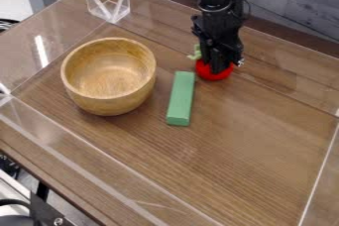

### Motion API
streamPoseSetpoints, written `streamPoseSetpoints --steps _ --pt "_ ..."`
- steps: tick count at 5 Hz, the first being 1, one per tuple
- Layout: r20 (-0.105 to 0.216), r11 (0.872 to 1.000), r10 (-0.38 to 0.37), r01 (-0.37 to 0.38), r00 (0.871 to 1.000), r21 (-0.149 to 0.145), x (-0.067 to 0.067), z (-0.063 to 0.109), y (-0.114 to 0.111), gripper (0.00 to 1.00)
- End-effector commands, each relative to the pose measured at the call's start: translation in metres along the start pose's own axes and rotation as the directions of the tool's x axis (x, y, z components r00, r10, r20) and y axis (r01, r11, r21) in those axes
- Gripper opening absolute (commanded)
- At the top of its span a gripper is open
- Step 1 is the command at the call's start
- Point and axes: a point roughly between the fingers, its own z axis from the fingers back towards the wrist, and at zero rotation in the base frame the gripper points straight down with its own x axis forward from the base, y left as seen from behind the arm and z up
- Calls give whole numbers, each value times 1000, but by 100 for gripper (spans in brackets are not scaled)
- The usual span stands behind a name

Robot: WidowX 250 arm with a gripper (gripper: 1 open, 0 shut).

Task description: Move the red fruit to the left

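Where the red fruit (213, 70) sits, the gripper (217, 62) is nearly closed, its fingers gripping it.

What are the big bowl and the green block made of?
The bowl looks like wood, maybe bamboo, smooth and a bit shiny: it's honey-tan with a soft glow inside. The green block could be painted wood or plastic, since it's one flat, even green with no grain I can see.

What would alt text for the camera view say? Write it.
Black robot gripper at the red fruit on a wooden table, with a green block just in front and a wooden bowl to the picture's left.
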Motion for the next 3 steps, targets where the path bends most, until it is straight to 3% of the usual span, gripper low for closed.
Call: streamPoseSetpoints --steps 1,3 --pt "42 1000 9 -9 999 18 12 11 12 0" --pt "54 998 52 -53 997 19 7 24 20 0"
